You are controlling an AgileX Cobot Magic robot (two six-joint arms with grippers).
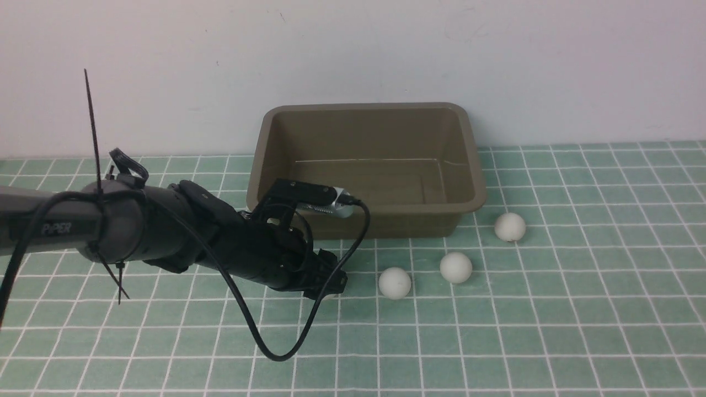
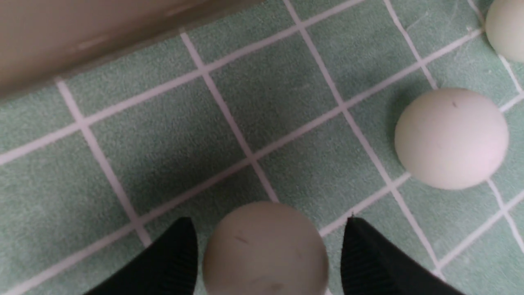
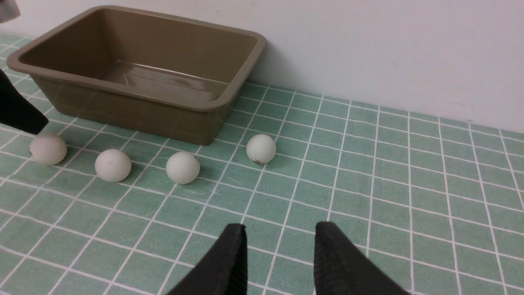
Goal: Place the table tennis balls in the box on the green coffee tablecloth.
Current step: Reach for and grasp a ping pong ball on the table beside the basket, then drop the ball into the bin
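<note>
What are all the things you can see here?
Wall: one, white, at the back.
Tablecloth: one, mint green with white grid, under everything.
Box: one, olive-brown, by the wall, no ball seen inside.
Table tennis balls: four, white, in a row before the box.
Cable: one, black, looping off the left arm.
Left hand: one, black, open around the leftmost ball.
Right hand: one, black, fingers apart, empty, over the tablecloth.
</note>
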